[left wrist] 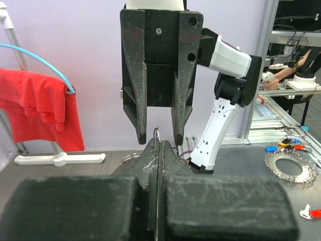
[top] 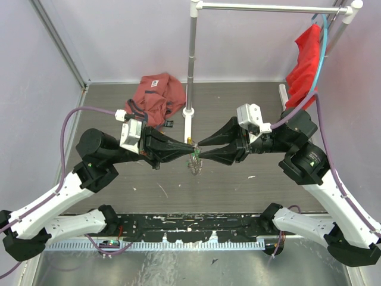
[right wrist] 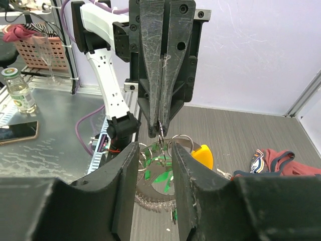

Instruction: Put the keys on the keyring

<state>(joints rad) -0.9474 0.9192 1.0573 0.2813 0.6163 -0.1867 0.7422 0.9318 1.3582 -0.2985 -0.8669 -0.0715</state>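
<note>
My left gripper is shut on a small thin metal ring at the top of the keyring bunch. From it hang linked rings, green-tagged keys, a yellow tag and a curved fringe of silvery keys. In the left wrist view only the ring's tip shows above my shut left gripper. My right gripper faces the left one tip to tip. It is open, its fingers either side of the hanging rings without touching them.
A white stand rises just behind the grippers, with a red bag beside it. A red cloth hangs at back right. Another ring of silvery keys and loose coloured-tag keys lie at the right of the left wrist view.
</note>
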